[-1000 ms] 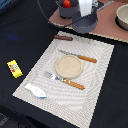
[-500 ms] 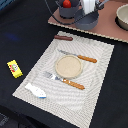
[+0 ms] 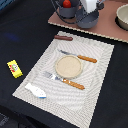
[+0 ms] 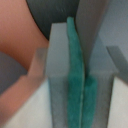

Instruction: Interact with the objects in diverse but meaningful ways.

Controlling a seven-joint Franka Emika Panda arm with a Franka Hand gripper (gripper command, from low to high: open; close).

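My gripper (image 3: 89, 10) is at the back of the scene, over the pinkish board. It is down on the grey-blue saucepan (image 3: 88, 20). In the wrist view the green pads (image 4: 74, 75) stand almost together. A grey-blue wall of the saucepan (image 4: 93, 30) lies against one pad and hides the other fingertip. The red tomato (image 3: 66, 3) sits in a dark pot beside the gripper. The brown sausage (image 3: 63, 37) lies at the placemat's far corner. The white-and-blue fish (image 3: 36, 91) lies at its near corner. The yellow packet (image 3: 14, 68) lies on the black cloth.
The striped placemat (image 3: 100, 80) carries a round beige plate (image 3: 68, 66), a knife (image 3: 80, 56) and a fork (image 3: 64, 80) with orange handles. A beige bowl (image 3: 122, 17) stands on the pinkish board (image 3: 107, 27) at the exterior view's right.
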